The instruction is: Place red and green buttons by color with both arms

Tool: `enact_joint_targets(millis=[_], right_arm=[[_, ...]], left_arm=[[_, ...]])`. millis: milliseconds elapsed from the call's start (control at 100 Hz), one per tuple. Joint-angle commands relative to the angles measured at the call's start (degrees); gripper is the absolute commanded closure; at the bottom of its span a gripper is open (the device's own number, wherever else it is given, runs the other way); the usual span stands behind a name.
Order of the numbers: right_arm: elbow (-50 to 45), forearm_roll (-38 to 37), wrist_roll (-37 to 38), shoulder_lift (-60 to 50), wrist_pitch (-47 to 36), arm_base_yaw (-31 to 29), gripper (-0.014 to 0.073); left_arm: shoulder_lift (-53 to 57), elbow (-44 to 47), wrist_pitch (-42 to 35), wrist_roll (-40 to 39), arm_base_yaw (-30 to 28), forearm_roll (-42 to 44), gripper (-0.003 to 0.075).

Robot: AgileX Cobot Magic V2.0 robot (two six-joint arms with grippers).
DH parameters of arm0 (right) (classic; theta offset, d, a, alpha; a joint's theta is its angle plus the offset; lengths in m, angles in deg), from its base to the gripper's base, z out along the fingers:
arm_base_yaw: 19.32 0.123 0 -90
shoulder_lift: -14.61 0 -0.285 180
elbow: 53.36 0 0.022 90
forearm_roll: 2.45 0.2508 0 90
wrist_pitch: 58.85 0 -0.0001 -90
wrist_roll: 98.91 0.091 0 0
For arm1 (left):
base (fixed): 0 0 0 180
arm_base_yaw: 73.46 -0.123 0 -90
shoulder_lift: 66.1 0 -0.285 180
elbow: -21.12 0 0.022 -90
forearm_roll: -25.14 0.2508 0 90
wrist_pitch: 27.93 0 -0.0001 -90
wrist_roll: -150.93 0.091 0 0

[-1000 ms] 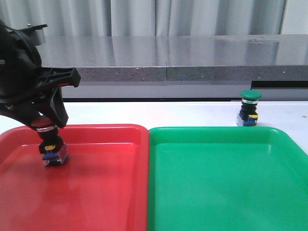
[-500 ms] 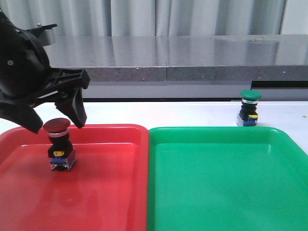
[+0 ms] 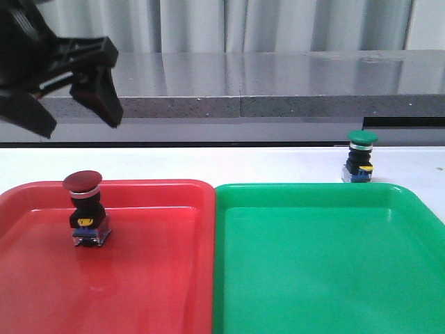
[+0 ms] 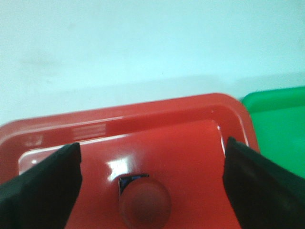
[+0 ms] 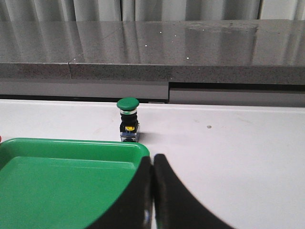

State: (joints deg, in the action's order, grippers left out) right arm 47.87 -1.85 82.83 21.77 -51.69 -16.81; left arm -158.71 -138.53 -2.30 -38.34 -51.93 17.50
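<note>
A white table [image 3: 229,163] runs back to a grey speckled ledge [image 3: 278,83] with a glossy top that catches pale reflections. Behind the ledge hang light grey curtains [image 3: 278,24] in vertical folds.

front: we look low and level across the red tray [image 3: 139,278] | left wrist: we look steeply down, close over that tray [image 4: 157,114] | right wrist: we look level at the green tray [image 5: 57,176], shared with front

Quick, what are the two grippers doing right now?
Left gripper: open, holding nothing, above the red button.
Right gripper: closed, empty.
</note>
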Motion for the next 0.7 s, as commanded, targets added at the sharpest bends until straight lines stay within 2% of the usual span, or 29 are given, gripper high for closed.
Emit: enact_joint_targets(millis=[0,210,430,570,690], right_arm=[[0.8,0.1,0.0,-1.2,-4.6,0.0,0.0704],[0.8,0.1,0.0,-1.2,-4.6,0.0,0.0704],[0.8,0.1,0.0,-1.2,-4.6,0.0,0.0704],[0.8,0.1,0.0,-1.2,-4.6,0.0,0.0704],[0.8,0.1,0.0,-1.2,-4.6,0.0,0.0704]], left_arm=[[5.6,-1.2,-4.8,-0.5,-1.3,0.7,0.0141],[14.3,2.2,-9.6,-0.5,-6.5,2.4,0.0143],[25.1,11.5,-14.7,-0.5,-11.1,3.3,0.0185],[32.7,17.9,-17.1,-0.5,-11.3,4.5,0.0268],[38.7,22.1,-17.4,-0.5,-11.3,5.7,0.0411]])
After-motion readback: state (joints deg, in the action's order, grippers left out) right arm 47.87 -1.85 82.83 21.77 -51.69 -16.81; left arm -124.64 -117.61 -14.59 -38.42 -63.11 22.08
